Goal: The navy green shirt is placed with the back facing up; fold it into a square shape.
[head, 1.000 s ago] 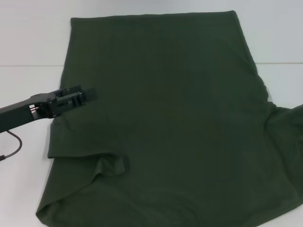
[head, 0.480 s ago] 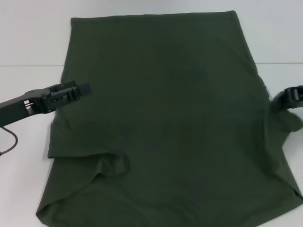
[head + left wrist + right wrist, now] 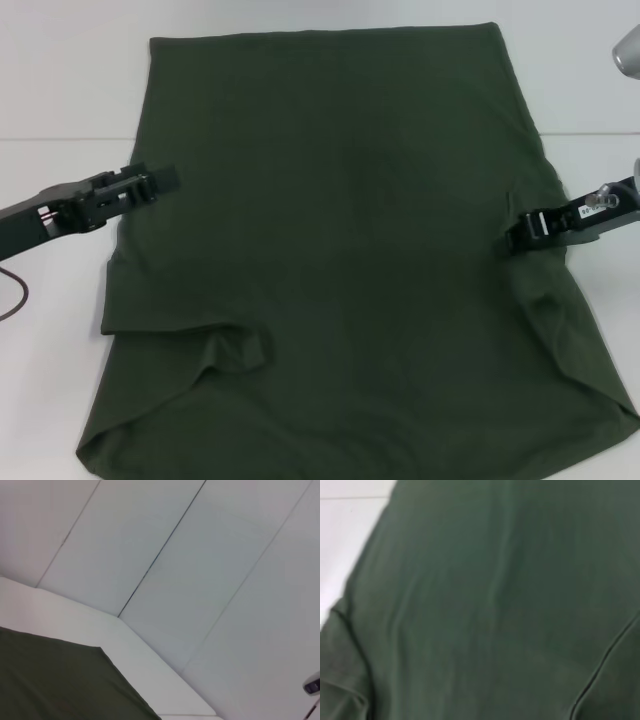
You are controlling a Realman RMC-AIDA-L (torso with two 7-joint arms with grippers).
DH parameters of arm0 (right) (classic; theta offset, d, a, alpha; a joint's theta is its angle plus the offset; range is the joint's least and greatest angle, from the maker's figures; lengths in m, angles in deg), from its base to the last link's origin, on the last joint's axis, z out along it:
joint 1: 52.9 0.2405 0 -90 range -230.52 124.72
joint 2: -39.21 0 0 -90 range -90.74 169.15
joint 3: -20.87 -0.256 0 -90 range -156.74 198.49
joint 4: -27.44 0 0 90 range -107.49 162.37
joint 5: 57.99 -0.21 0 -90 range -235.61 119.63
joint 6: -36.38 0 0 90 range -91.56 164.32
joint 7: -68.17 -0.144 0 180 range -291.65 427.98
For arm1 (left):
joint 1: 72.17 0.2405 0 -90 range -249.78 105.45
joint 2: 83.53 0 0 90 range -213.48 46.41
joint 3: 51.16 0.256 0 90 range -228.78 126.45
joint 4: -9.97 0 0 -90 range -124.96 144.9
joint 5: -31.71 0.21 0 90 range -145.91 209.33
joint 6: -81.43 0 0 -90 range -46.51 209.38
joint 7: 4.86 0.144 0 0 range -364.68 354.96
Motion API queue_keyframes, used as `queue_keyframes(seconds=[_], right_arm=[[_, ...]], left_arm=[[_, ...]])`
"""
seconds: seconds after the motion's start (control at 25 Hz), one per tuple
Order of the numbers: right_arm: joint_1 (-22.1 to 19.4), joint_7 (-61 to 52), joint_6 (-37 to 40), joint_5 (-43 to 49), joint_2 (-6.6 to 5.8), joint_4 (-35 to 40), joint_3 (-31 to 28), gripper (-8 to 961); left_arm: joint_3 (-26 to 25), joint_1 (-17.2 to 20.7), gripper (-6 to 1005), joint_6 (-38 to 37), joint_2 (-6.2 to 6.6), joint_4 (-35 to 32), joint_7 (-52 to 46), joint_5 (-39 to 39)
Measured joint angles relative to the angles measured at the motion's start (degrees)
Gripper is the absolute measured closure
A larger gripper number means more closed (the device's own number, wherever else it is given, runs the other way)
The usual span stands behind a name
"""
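The navy green shirt (image 3: 340, 250) lies spread flat on the white table (image 3: 60, 80), plain side up, with its hem at the far end. Its left sleeve (image 3: 235, 350) is folded in over the body. My left gripper (image 3: 160, 180) hovers at the shirt's left edge, with the arm reaching in from the left. My right gripper (image 3: 518, 233) sits over the right side, shut on the right sleeve, which is folded inward onto the body. The left wrist view shows one corner of the shirt (image 3: 55, 680). Shirt cloth (image 3: 495, 605) fills the right wrist view.
Bare white table (image 3: 600, 100) flanks the shirt on both sides, and a seam line (image 3: 60, 138) crosses it. A dark cable (image 3: 15, 300) loops below the left arm. A grey rounded object (image 3: 628, 50) shows at the far right edge.
My left gripper has barely moved. My right gripper came in from the right, and the right sleeve that lay spread out is now folded inward.
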Motion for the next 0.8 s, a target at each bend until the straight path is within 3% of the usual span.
queue_keyframes(seconds=[0.08,0.28,0.4,0.48,0.6,0.8], right_arm=[[-0.4,0.8,0.1,-2.0,-0.42,-0.7,-0.2,933],[-2.8,5.2,1.0,-12.6,-1.85,-2.9,-0.5,740],[-4.2,5.7,0.9,-15.5,-2.46,-3.0,-0.7,675],[-5.1,5.8,1.0,-17.8,-3.12,-2.8,-1.1,632],[-6.1,5.1,1.1,-19.9,-4.62,-2.7,-1.9,568],[-5.9,2.8,0.6,-19.8,-6.44,-2.8,-2.0,420]], left_arm=[[-0.1,0.0,246,0.0,0.03,0.1,0.0,-0.2],[-0.5,0.2,247,-0.1,0.11,0.2,-0.7,-0.3],[-1.3,0.4,247,-0.6,0.46,-0.2,-3.8,0.3],[-1.5,1.1,247,-2.9,1.86,-2.9,-13.1,5.0],[-2.3,1.3,247,-6.4,3.01,-5.1,-20.3,9.7],[-8.5,1.3,247,-16.4,4.58,-9.1,-31.4,22.2]])
